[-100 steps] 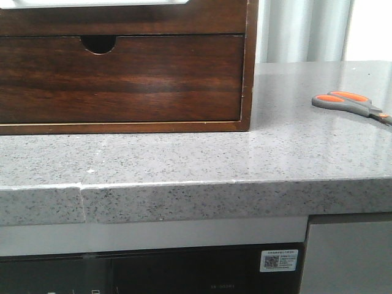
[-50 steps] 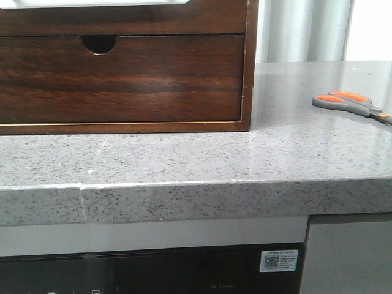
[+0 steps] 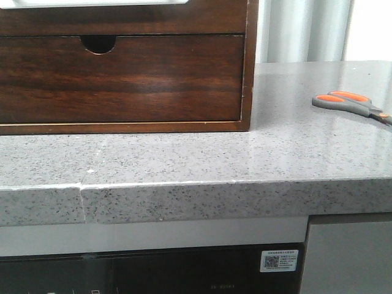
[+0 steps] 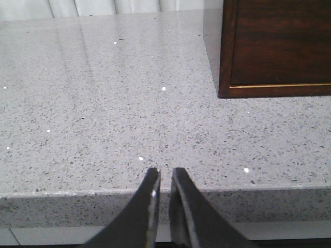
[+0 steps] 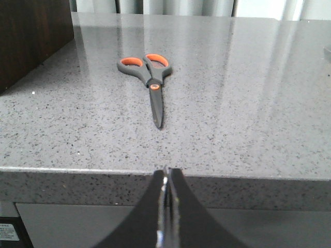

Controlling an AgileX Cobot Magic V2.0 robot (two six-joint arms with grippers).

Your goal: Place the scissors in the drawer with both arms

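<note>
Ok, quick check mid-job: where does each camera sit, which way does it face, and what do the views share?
Front view: low before the counter, facing forward at the wooden cabinet; scissors far right; no arm shows.
Left wrist view: off the counter edge, facing the cabinet's corner; left gripper nearly shut, holding nothing.
Right wrist view: off the counter edge, facing the scissors, blades toward it; right gripper shut, holding nothing.
Shared: scissors in front and right wrist views; cabinet in all three.

1 scissors, 2 drawer fronts, 1 countertop, 2 grippers
</note>
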